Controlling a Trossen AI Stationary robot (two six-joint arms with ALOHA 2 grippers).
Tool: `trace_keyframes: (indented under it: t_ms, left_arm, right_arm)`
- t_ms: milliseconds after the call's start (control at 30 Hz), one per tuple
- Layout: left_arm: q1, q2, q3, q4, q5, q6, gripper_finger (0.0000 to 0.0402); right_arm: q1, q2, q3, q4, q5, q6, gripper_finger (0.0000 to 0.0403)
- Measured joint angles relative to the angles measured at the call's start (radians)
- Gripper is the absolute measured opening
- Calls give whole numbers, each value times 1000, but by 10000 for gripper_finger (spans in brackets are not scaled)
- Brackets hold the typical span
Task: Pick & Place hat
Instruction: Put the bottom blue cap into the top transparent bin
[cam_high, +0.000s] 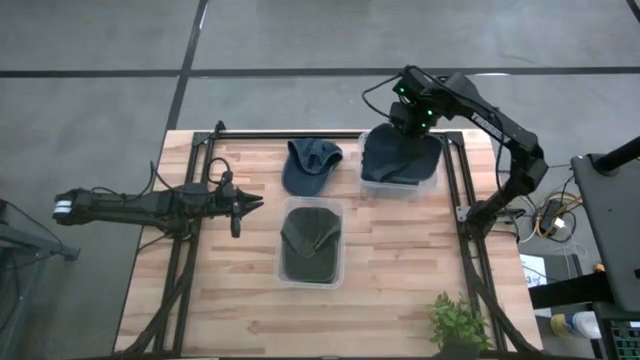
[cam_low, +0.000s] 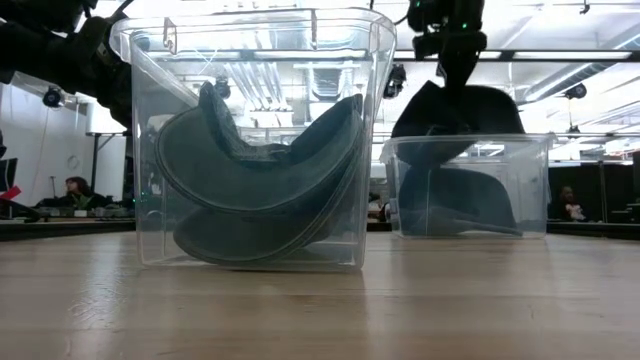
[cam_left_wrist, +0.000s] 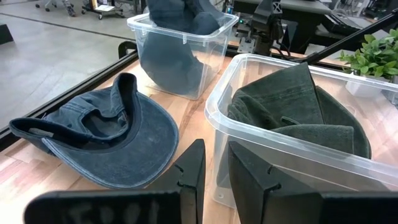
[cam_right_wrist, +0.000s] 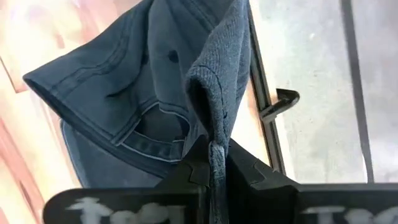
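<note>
The left gripper is waiting just left of the near bin, its fingers nearly together on nothing. That clear bin is holding a dark green cap. Behind it, toward the table's far edge, a blue cap is lying loose on the wood, upside down. To the right of that cap, the far bin is receiving a navy cap, which is hanging partly inside it. The right gripper is hovering over this bin, fingers clamped on a fold of the navy cap's fabric. To finish well, the arm should probably be lowering until the cap's brim is clearing the bin's rim on every side, then releasing, so nothing is draping over the wall.
</note>
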Motion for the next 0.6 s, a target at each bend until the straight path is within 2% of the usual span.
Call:
trace_keyframes:
  t_ms: [167,600]
  left_arm:
    - [0,0,0,0,1,-21,62]
    - [0,0,0,0,1,-23,62]
  right_arm:
    - [-12,54,0,0,-71,-47,12]
    - [-10,172,-5,-3,-73,-78,13]
